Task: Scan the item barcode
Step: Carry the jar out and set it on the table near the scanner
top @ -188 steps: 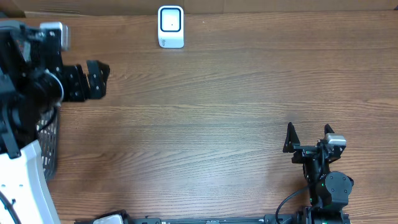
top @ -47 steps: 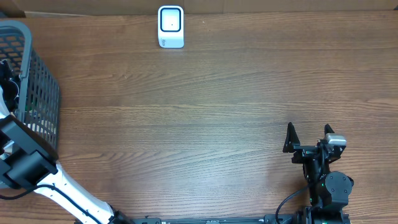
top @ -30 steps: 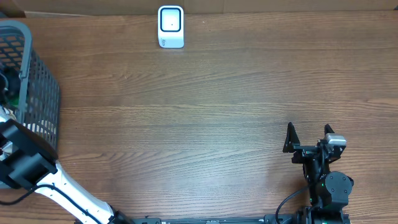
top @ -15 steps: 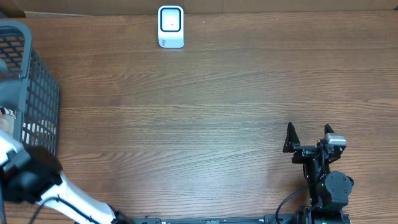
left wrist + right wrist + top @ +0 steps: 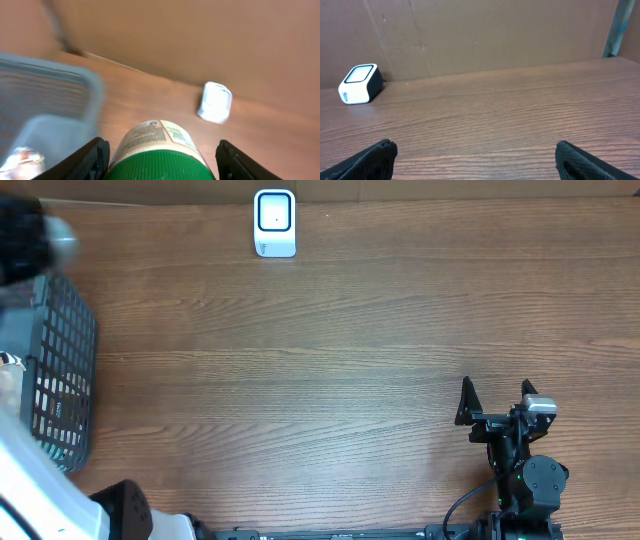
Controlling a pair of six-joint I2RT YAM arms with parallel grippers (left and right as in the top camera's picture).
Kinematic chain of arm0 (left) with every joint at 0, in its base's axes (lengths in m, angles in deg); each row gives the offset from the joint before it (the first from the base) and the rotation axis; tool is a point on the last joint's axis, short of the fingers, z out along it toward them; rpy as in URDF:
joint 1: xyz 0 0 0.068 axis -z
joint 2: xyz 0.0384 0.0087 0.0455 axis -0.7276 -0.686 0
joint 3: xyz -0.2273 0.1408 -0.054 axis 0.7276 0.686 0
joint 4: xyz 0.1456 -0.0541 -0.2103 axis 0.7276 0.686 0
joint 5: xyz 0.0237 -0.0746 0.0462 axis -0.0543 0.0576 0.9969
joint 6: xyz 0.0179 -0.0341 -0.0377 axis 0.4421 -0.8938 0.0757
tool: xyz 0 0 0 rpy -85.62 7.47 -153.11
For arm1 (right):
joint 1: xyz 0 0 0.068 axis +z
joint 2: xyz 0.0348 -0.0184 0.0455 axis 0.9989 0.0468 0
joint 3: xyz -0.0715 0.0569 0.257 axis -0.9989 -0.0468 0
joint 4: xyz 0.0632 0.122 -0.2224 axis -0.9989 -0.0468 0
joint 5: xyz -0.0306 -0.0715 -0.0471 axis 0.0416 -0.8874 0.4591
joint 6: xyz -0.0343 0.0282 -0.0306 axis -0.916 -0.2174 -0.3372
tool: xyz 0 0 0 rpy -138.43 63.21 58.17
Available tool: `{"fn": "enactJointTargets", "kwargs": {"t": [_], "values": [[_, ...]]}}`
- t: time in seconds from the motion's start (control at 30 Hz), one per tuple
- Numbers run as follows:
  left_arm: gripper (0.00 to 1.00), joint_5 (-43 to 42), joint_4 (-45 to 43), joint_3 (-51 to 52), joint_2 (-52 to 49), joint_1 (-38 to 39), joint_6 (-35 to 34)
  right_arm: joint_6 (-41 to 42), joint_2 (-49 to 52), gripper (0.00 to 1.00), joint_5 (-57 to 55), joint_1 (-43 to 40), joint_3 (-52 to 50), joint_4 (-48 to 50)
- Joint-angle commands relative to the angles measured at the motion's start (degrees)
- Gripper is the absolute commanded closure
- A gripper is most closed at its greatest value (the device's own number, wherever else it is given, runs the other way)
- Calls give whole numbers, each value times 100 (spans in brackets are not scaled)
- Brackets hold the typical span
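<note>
The left arm [image 5: 40, 490] is reaching up along the left edge of the overhead view, and its far end is showing only as a dark blur. The left gripper [image 5: 160, 167] is clamping a green-capped container [image 5: 159, 142] between its two fingers [image 5: 92, 157], one on either side. The right arm [image 5: 525, 480] is sitting folded compactly behind the right gripper [image 5: 495, 398], which is standing with its jaws spread wide.

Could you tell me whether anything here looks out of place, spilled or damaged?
Nothing stands out. The scanner sits flat at the far edge of the table, the basket stands upright at the left, and the left gripper holds the green-lidded container centred.
</note>
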Motion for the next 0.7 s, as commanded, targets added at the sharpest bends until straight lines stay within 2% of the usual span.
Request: {"fn": "enactJointTargets", "kwargs": {"t": [0.0,0.3,0.47,0.67], "values": [[59,-114,221,31,-223,769,-76,0,-31,0,-15,-22,-57,15],[62,24,831,595,-935,2577,-81,0,-31,0,-15,-22,-57,15],[65,26,756,1012,-1633,3565,-138,0,-31,0,-15,-22,-57,15],[66,31,221,1307,-2533,4527,-280,0,-31,0,-15,-22,-57,15]]}}
